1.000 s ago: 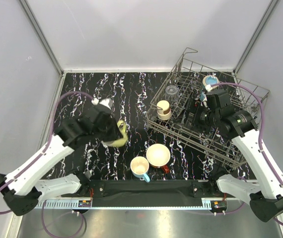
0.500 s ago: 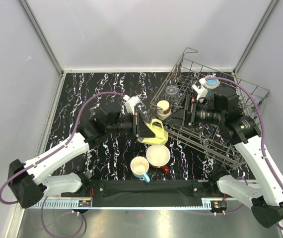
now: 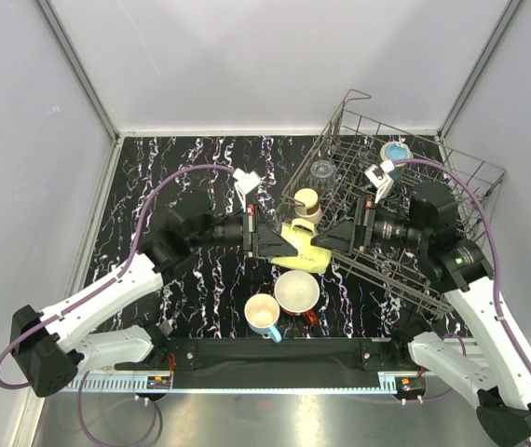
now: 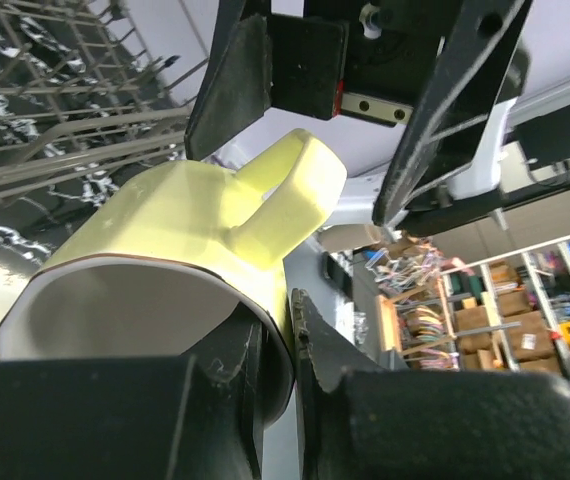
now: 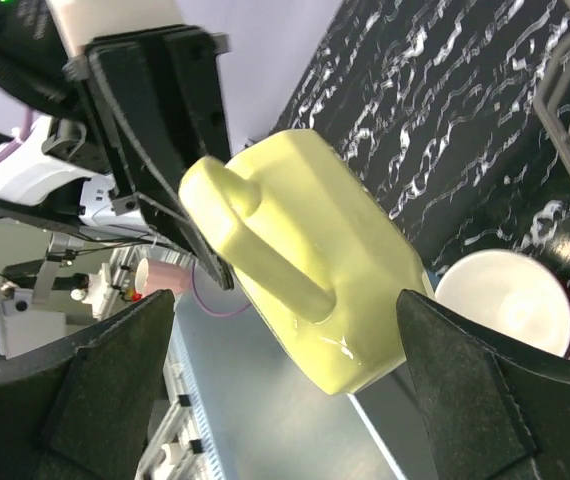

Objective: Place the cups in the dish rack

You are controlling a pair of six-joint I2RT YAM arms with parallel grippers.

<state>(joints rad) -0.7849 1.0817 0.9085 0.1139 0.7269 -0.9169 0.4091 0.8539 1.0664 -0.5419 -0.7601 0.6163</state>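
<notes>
A yellow-green mug (image 3: 305,248) hangs in the air between the two arms, just left of the dish rack (image 3: 391,272). My left gripper (image 3: 270,244) is shut on its rim (image 4: 287,330), one finger inside the pale interior and one outside. My right gripper (image 3: 342,238) is open and faces the mug from the right. In the right wrist view the mug (image 5: 305,260) lies between the wide-apart fingers (image 5: 295,400), handle toward the camera, untouched. In the rack stand a clear tumbler (image 3: 322,172), a cream-brown cup (image 3: 307,203) and a light-blue cup (image 3: 395,151).
On the dark marbled table near the front sit a teal mug (image 3: 263,312) and a wide red mug (image 3: 297,291), both upright with pale insides, right below the held mug. White walls close in the table at the back and both sides.
My left arm has carried the yellow-green mug rightward from the table's left part toward the rack. My right arm has swung left out over the rack's edge to face it.
</notes>
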